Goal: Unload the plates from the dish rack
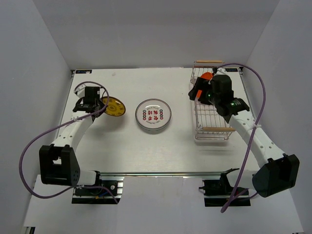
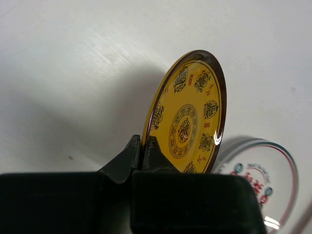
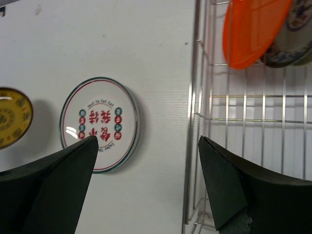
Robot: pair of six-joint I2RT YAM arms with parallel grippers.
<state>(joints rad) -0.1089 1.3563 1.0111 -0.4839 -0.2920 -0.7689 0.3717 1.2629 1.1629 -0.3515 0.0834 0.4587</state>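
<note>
Left wrist: clamped on yellow plate [image 2: 187, 122]

Grips the plate's rim in the left pincer [image 2: 143, 146], tilted over the counter [image 2: 73, 58]. Spreads the right pincer [image 3: 147, 141] wide, empty, across the dish rack [image 1: 214, 129] wall, near the orange plate [image 3: 248, 34] inside.

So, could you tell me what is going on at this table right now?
The plates are being unloaded from the rack. The left pincer is shut on the rim of the yellow plate, holding it tilted on edge over the left of the table. A white plate with red motifs already lies flat mid-table. The right pincer is open at the dish rack, where the orange plate and a patterned plate behind it stand.
</note>
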